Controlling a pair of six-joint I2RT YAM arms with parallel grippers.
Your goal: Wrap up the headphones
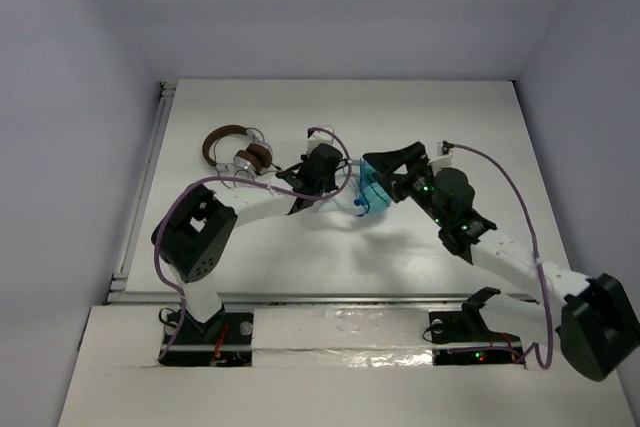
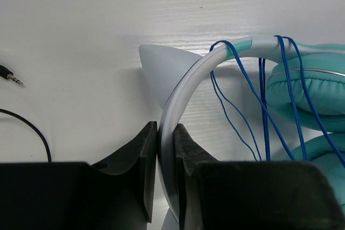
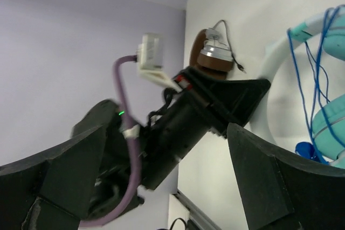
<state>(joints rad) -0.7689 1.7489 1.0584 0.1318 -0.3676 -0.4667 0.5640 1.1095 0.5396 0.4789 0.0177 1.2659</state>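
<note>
With left gripper (image 2: pixel 164 152) clamped on the headband (image 2: pixel 186 84) and right gripper (image 1: pixel 395 172) spread apart just beside the headphones (image 1: pixel 372 197) mid-table, hold the band steady, catch the slack cable (image 2: pixel 264 106), lay loops snug.

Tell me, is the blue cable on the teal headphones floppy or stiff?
Probably floppy: the blue cable hangs in loose loops over the headband. Being so thin, it is likely light, and might slide off since nothing visibly ties it.

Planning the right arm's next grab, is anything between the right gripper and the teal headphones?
Nothing visible does. The open right gripper is right beside the headphones; the left gripper clamps their headband from the opposite side.
</note>
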